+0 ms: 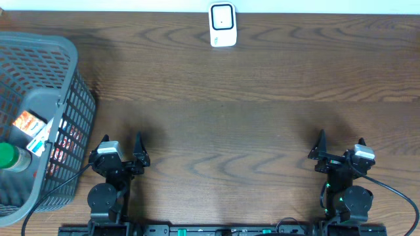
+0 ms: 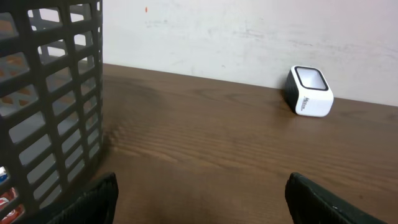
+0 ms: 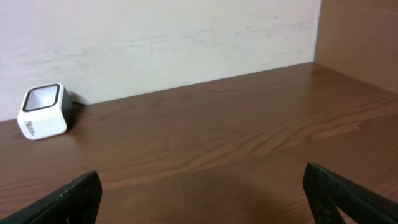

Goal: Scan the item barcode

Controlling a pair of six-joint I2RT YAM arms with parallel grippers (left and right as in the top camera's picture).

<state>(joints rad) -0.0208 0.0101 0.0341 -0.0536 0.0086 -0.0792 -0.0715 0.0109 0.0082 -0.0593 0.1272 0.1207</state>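
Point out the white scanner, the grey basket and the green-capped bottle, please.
White scanner (image 1: 222,23): overhead view, on its dark window.
Grey basket (image 1: 39,40): overhead view, on its far rim.
Green-capped bottle (image 1: 8,155): overhead view, on its cap.

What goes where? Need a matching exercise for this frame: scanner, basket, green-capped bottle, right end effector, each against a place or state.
Things:
1. scanner
2. basket
3. green-capped bottle
4. right end effector

Place or state:
A. inside the basket
B. open, nothing held, near right of the table
C. far edge of the table, middle
D. left edge of the table

Pairs: 1-C, 2-D, 3-A, 4-B
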